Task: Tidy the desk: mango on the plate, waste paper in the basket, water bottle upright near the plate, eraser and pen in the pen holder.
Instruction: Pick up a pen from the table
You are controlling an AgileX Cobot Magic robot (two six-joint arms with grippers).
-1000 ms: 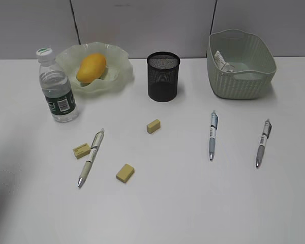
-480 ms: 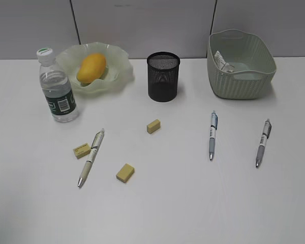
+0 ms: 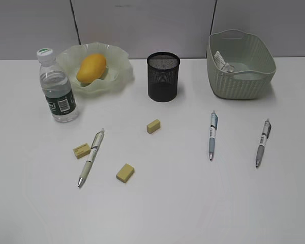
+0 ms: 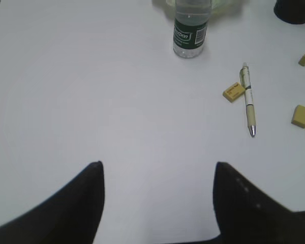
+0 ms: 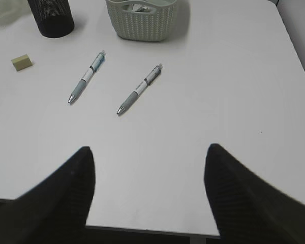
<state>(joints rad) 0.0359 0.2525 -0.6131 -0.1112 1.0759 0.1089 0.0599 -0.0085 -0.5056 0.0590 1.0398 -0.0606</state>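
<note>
**Desk tidying, partly complete**

Done: mango [image 3: 91,67] on the ruffled plate [image 3: 123,66], waste paper [image 3: 222,61] in the basket [image 3: 240,84], water bottle [image 3: 57,89] upright beside the plate. Left: three pens [image 3: 91,156] and three erasers [image 3: 125,173] lie on the desk [image 3: 173,203] outside the pen holder [image 3: 163,77]. The left gripper [image 4: 157,201] and right gripper [image 5: 148,190] stand apart, empty, well short of these items.
</note>
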